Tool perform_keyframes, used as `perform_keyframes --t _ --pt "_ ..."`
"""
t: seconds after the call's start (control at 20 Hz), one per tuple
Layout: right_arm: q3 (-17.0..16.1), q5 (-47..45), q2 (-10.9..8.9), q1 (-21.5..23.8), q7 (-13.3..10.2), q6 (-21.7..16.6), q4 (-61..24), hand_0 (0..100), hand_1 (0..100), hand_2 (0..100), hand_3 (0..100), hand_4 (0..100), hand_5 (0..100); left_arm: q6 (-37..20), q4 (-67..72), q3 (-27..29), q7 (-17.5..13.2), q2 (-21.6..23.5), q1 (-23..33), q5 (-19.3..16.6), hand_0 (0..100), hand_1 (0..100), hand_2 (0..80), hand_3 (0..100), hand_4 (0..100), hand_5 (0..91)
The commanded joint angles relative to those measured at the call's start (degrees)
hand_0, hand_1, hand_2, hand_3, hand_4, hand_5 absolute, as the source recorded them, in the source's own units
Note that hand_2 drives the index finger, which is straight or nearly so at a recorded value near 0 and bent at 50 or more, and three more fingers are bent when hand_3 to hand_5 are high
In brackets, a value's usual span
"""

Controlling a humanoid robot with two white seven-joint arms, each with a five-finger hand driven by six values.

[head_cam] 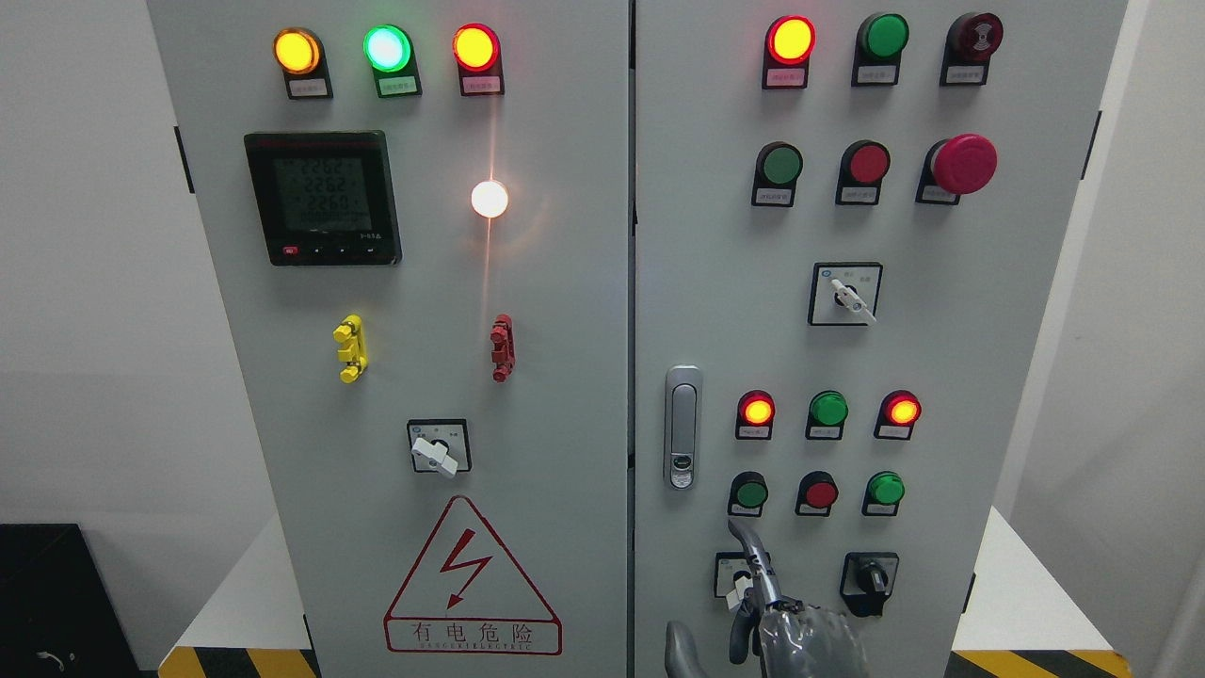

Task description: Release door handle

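The silver door handle lies flush and upright in the right door of the grey cabinet, close to the seam between the two doors. My right hand comes up from the bottom edge, below and slightly right of the handle and apart from it. One of its fingers is pointing up in front of a small selector switch, and the hand holds nothing. Both doors look closed. The left arm does not show.
Lit and unlit indicator lamps, push buttons, a red emergency stop and rotary switches cover the right door. The left door carries a meter and a red warning triangle. A black box stands at lower left.
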Motion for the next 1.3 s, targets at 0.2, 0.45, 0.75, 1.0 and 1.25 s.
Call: perform_keyframes --t 0.2,0.45,0.75,1.0,1.25 --pt "2.0 13.8 0.07 -4.8 0.0 3.2 8.4 48 28 0 100 100 100 0.0 0.0 0.0 0.0 0.0 1.1 0.0 12 56 0.0 0 0 0.0" --pt "1.7 16.2 0.25 -7.8 0.0 5.9 10.4 47 27 0 100 100 100 0.0 0.0 0.0 0.0 0.0 1.1 0.0 12 56 0.0 0 0 0.0" --pt "1.9 19.5 0.33 -9.3 0.3 5.9 12.1 47 26 0 100 100 100 0.0 0.0 0.0 0.0 0.0 1.1 0.1 12 56 0.0 0 0 0.0" --pt "1.8 20.4 0.33 -10.4 0.3 6.0 13.8 46 26 0 100 100 100 0.0 0.0 0.0 0.0 0.0 1.1 0.1 12 56 0.0 0 0 0.0" --pt "1.7 20.6 0.33 -11.1 0.3 6.7 14.6 46 26 0 100 100 100 0.0 0.0 0.0 0.0 0.0 1.1 0.1 12 56 0.0 0 0 0.0"
